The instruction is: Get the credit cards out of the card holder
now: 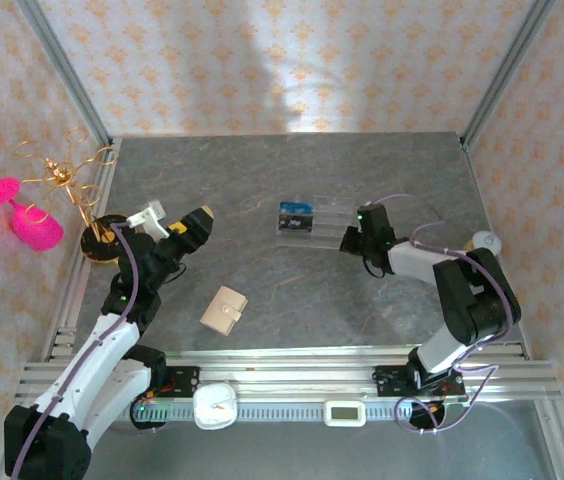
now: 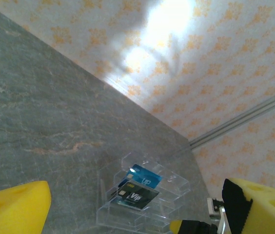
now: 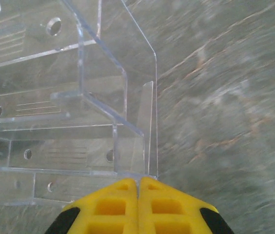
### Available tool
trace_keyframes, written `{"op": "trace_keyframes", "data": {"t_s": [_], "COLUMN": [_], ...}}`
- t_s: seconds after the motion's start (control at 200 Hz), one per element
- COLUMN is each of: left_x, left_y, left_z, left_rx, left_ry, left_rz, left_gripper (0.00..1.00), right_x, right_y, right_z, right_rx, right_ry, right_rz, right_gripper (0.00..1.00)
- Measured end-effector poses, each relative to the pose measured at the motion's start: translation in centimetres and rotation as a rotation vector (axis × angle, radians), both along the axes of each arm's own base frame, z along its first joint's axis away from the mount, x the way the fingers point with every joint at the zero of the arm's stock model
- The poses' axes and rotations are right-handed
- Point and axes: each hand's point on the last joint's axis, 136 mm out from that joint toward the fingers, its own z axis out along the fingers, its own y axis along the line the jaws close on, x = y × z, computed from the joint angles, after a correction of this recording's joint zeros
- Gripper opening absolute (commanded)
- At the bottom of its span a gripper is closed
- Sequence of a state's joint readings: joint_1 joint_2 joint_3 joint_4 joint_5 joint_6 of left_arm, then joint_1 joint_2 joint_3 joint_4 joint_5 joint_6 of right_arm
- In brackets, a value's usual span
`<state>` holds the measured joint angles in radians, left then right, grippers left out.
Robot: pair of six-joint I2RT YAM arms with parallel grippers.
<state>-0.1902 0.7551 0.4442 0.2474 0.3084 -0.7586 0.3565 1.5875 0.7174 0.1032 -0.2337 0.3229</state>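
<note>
Clear tray (image 1: 334, 222) lies well right of pink goblets (image 1: 37, 230).

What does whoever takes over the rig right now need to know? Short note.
Grippers: left gripper open and empty, above the table, left of the clear tray. The right gripper is shut on nothing, at the tray's corner.
Things: blue card and dark card sit in the clear tray. The card holder lies folded shut on the table, apart from both grippers.
Done: two cards are out.
Left: the closed holder may hide more; open it and check.
</note>
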Motion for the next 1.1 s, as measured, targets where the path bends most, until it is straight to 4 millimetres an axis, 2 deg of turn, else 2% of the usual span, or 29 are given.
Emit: {"op": "trace_keyframes", "data": {"t_s": [0.16, 0.275, 0.34, 0.511, 0.606, 0.691, 0.801, 0.886, 0.981, 1.041, 1.101], "left_x": [-0.5, -0.7, -0.8, -1.2, -1.6, -2.3, -3.8, -5.1, -6.3, -7.1, -7.8], "left_y": [-0.2, -0.3, -0.3, -0.9, -1.5, -2.2, -3.6, -4.5, -4.4, -3.7, -2.9], "left_z": [-0.1, -0.4, -0.6, -1.0, -1.7, -2.7, -4.4, -6.4, -10.1, -13.0, -15.2], "left_rx": [0.001, 0.003, 0.004, 0.009, 0.020, 0.039, 0.076, 0.098, 0.119, 0.139, 0.157], "left_ry": [0.008, 0.024, 0.033, 0.050, 0.081, 0.121, 0.183, 0.234, 0.317, 0.394, 0.460], "left_rz": [-0.014, -0.017, -0.018, -0.041, -0.054, -0.066, -0.085, -0.093, -0.075, -0.045, -0.010], "left_gripper": [0.89, 0.88, 0.88, 0.88, 0.87, 0.84, 0.84, 0.82, 0.74, 0.69, 0.68], "right_x": [-1.7, -2.6, -3.1, -4.5, -5.1, -5.4, -6.4, -8.1, -10.5, -12.4, -14.2], "right_y": [3.1, 4.2, 4.4, 4.5, 4.4, 4.6, 5.7, 7.9, 11.1, 13.3, 15.2], "right_z": [0.0, 0.0, 0.0, -0.1, 0.5, 2.5, 5.2, 6.2, 5.4, 4.3, 3.0], "right_rx": [-0.009, -0.015, -0.022, -0.041, -0.048, -0.035, 0.002, 0.052, 0.095, 0.119, 0.130], "right_ry": [0.020, 0.031, 0.040, 0.069, 0.068, 0.028, -0.040, -0.059, -0.021, 0.019, 0.064], "right_rz": [0.127, 0.162, 0.167, 0.166, 0.162, 0.155, 0.175, 0.239, 0.335, 0.406, 0.468], "right_gripper": [0.06, 0.08, 0.16, 0.50, 0.56, 0.59, 0.61, 0.61, 0.61, 0.61, 0.61]}}
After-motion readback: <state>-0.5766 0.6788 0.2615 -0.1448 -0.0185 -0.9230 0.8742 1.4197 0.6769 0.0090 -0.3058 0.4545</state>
